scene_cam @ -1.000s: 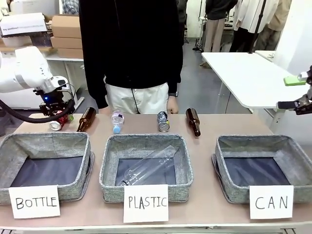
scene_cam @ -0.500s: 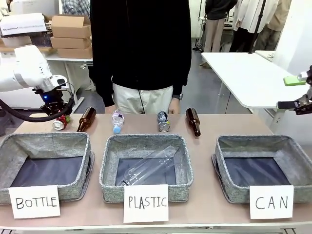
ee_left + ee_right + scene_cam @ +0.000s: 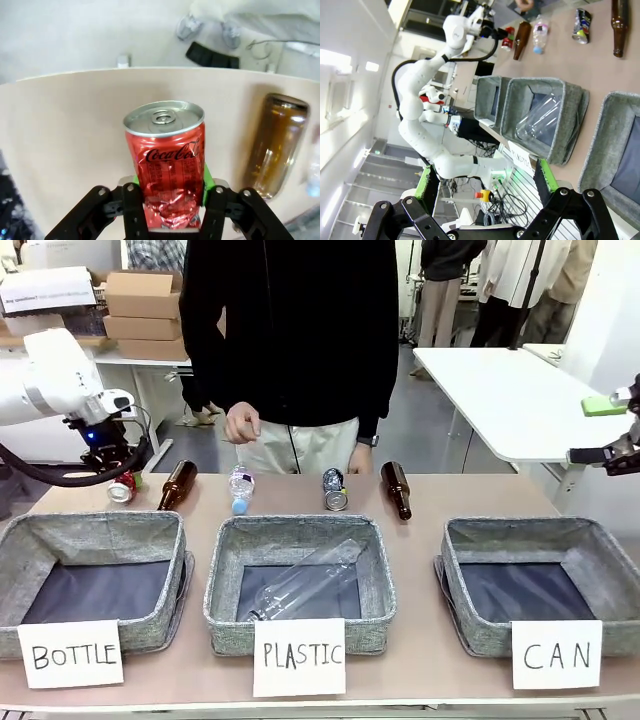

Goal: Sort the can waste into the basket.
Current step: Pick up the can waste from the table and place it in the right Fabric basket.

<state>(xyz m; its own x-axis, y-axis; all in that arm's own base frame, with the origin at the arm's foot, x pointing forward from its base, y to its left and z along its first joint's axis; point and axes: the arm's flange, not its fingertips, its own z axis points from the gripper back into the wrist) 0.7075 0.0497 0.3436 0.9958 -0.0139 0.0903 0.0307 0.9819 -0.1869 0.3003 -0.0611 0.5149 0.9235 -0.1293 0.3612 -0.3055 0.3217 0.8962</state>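
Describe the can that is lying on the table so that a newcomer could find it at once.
Start at the middle basket, signed PLASTIC. Just beyond its far rim lies the dark can, between a small clear bottle and a brown glass bottle. Unlike both, it is crushed metal, dark with a silver end.

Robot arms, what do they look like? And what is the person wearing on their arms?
The left arm is white, smooth and rounded, with a black cable looping under it. The left gripper and right gripper are black with bright green pads. The person has long black sleeves.
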